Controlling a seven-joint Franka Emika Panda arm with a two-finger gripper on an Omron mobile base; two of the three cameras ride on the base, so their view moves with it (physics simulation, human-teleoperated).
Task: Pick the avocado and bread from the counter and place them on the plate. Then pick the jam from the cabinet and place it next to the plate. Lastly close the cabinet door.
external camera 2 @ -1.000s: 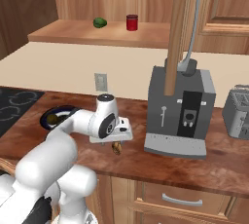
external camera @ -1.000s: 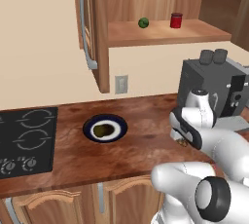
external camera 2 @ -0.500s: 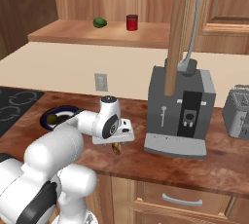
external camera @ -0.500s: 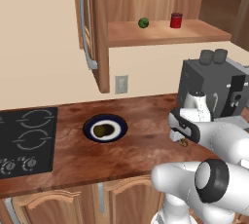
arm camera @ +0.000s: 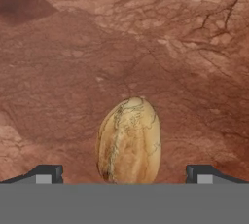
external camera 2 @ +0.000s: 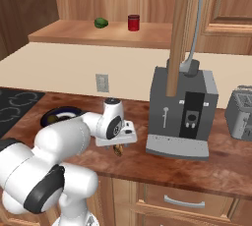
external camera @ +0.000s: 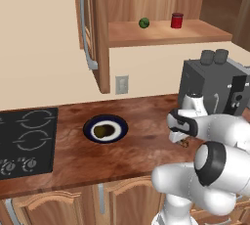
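The tan, speckled bread (arm camera: 129, 140) lies on the reddish-brown counter (external camera: 141, 155), directly under my hand. My gripper (arm camera: 124, 174) is open, one dark fingertip on each side of the bread and well apart from it. From the base, the gripper (external camera: 181, 138) points down just above the bread (external camera 2: 118, 149). The dark olive avocado (external camera: 101, 131) rests on the blue-rimmed plate (external camera: 88, 128), left of the gripper. The red jam (external camera: 177, 20) stands on the cabinet (external camera: 166, 34) shelf. The cabinet door (external camera: 93, 28) stands open.
A green ball (external camera: 144, 23) sits left of the jam on the shelf. A grey coffee machine (external camera 2: 182, 112) stands close to the right of the gripper, a toaster (external camera 2: 241, 112) beyond it. The black stovetop (external camera: 24, 141) lies left of the plate.
The arm's elbow has swung over and the hand has sunk slightly toward the bread. The jaws have stayed open; bread, avocado and jam have not moved.
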